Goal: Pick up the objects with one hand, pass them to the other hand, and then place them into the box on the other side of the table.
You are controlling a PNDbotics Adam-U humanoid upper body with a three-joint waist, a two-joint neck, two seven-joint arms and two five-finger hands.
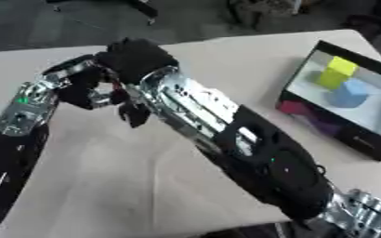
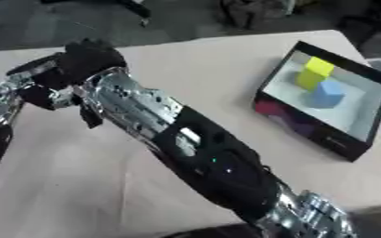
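Head stereo pair, looking down, table (image 1: 226, 56) shared.

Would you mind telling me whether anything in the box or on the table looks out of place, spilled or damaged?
Nothing stands out. The box sits at the table's right side, holding a yellow block and a blue block. No spill or damage shows.

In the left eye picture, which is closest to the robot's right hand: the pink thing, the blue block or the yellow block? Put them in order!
From the right hand, all on the right, in or on the box:
1. Pink thing, box's near-left corner.
2. Yellow block, toward the back.
3. Blue block, beside it; nearly tied.
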